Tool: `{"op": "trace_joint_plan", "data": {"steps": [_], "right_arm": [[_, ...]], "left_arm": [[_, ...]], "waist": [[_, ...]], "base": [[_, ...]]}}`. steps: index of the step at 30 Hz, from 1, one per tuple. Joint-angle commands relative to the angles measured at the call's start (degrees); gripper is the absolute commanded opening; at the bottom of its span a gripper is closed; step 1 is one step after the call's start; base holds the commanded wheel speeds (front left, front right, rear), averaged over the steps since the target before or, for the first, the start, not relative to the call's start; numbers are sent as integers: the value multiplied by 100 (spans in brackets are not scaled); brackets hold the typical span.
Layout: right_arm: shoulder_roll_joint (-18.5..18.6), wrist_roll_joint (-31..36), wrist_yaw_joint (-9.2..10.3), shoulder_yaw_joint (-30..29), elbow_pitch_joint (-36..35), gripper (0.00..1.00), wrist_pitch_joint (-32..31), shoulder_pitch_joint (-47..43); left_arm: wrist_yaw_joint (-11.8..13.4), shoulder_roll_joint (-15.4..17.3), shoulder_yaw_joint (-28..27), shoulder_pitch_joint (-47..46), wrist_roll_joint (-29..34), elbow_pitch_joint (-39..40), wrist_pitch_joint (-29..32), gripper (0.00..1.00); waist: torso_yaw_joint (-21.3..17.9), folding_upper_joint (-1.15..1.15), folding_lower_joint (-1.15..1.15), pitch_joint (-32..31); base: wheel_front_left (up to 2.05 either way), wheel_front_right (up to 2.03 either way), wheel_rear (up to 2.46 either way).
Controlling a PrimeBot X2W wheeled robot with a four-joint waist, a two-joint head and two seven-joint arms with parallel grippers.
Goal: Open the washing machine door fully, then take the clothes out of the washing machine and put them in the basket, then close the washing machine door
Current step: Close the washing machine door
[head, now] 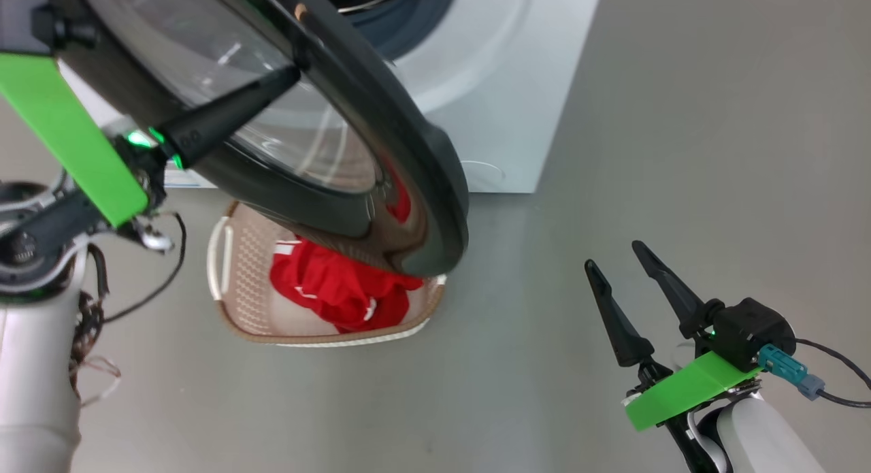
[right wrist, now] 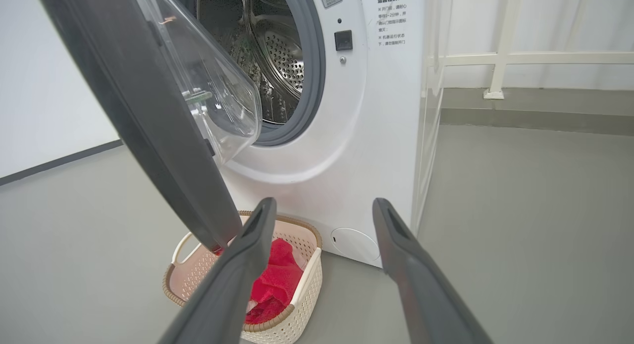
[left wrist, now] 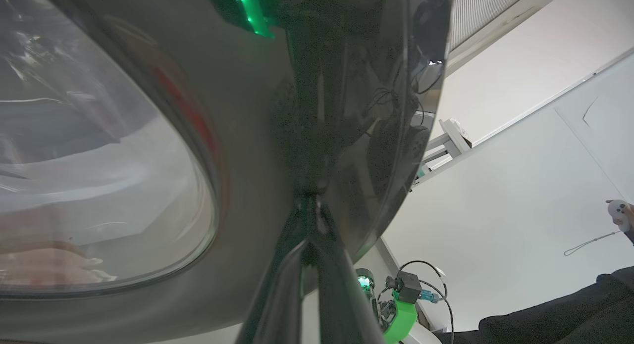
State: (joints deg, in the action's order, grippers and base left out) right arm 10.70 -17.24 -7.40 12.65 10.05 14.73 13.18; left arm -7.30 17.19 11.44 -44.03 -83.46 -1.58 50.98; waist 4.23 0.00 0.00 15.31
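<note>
At five o'clock the right gripper (head: 612, 254) is hovering spread, empty. The clothes (head: 333, 289) are lying in the basket (head: 228, 255). At eleven the left gripper (head: 289, 75), pressed together, is touching the washing machine door (head: 415, 160): stiff, glossy, likely slippery; push its rim.

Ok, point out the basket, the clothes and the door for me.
basket (right wrist: 309, 289): right wrist view, perforated side wall.
clothes (head: 326, 286): head view, middle of red fabric.
door (head: 415, 146): head view, black rim.
</note>
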Motion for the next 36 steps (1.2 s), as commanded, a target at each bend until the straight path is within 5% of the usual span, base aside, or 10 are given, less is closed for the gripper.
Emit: {"op": "trace_joint_plan", "data": {"steps": [1, 21, 36], "right_arm": [[-39, 39, -9, 94, -160, 100, 27, 116], [-214, 56, -9, 8, -239, 100, 27, 336], [-162, 96, -9, -95, -214, 100, 27, 295]], "left_arm": [[-19, 246, -166, -359, 91, 30, -114, 0], [-19, 804, 84, -1363, 304, -1153, -1477, 0], [-19, 1086, 610, -1032, -98, -1072, -2064, 0]], "waist": [[-306, 0, 0, 193], [-1117, 0, 0, 536], [-839, 0, 0, 404]], "base": [[0, 0, 0], [0, 0, 0], [0, 0, 0]]}}
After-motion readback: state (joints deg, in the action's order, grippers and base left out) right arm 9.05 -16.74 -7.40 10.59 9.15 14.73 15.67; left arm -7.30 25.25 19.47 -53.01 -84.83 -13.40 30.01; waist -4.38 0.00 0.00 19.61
